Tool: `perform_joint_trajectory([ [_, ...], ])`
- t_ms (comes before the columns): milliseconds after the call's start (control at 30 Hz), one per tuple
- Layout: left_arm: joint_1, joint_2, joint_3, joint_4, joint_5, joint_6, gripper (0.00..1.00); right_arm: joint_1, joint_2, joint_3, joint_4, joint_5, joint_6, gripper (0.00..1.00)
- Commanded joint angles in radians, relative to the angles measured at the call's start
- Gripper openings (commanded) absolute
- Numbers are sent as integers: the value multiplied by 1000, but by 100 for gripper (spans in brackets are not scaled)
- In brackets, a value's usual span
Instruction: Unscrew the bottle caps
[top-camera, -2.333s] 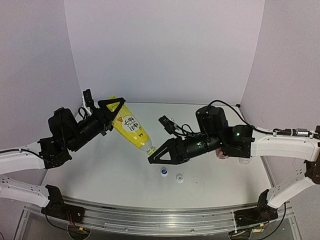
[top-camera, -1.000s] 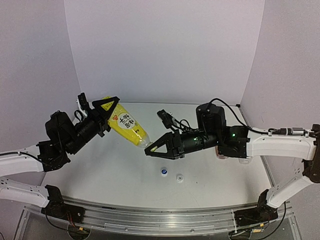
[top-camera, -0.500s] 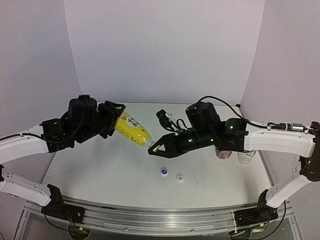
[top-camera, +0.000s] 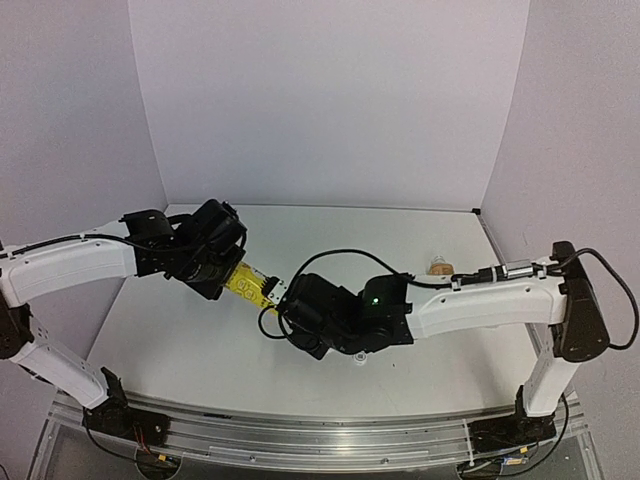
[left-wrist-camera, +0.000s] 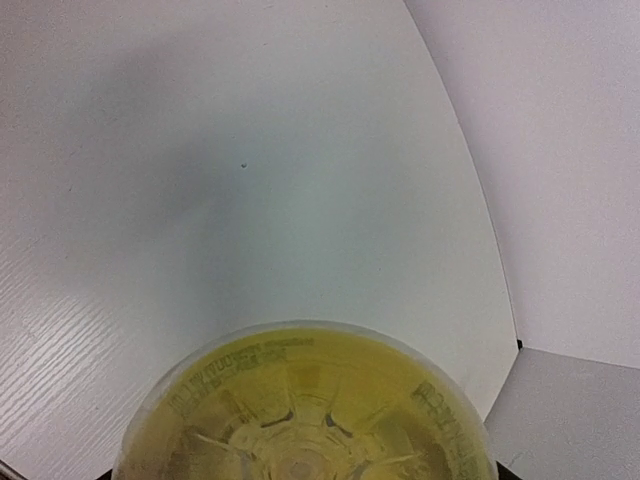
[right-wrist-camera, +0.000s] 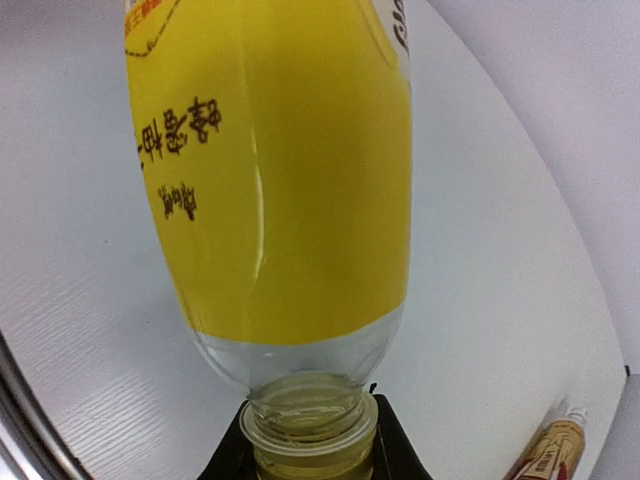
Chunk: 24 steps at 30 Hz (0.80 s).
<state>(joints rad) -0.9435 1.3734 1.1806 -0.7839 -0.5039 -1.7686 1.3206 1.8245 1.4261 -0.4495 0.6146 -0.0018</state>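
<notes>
Mid-table: slim yellow plastic bottle (top-camera: 247, 284) spans the gap between both arms, base left-rear, neck right-front | left gripper (top-camera: 232, 274) at its base | right gripper (top-camera: 279, 298) at its neck | short amber plastic bottle (top-camera: 437, 266) right-rear on white table (top-camera: 180, 340), behind right arm, well apart | small white cap (top-camera: 358, 356) in front, under that arm

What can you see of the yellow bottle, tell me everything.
The yellow bottle is slim clear plastic, wrapped in a yellow label with dark print, bare at shoulder and neck. It is held between the arms: the left gripper clasps its ribbed base end, the right gripper closes around its neck. Its mouth is out of view.
</notes>
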Motion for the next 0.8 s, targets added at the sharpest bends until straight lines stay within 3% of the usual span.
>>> perform_joint_trajectory([
  [0, -8, -7, 67, 28, 39, -131, 0, 25, 40, 43, -16, 159, -108, 1],
  [67, -8, -14, 55, 49, 31, -118, 0, 25, 11, 31, -15, 87, -76, 12],
  [133, -8, -29, 35, 75, 20, -100, 0, 25, -41, 11, -15, -8, -27, 34],
  [233, -8, -70, -22, 162, 8, -45, 0, 25, -144, -30, -8, -148, 58, 86],
  [467, -6, -238, -245, 598, 25, 276, 0, -12, -345, -135, -6, -345, 229, 91],
  [600, -6, -368, -399, 864, 56, 493, 0, -133, -464, -226, 70, -669, 392, 91],
  [667, -6, -424, -464, 967, 75, 538, 0, -198, -492, -293, 177, -870, 496, 91],
  [767, -6, -480, -540, 1115, 100, 594, 0, -244, -487, -323, 316, -1054, 624, 88],
])
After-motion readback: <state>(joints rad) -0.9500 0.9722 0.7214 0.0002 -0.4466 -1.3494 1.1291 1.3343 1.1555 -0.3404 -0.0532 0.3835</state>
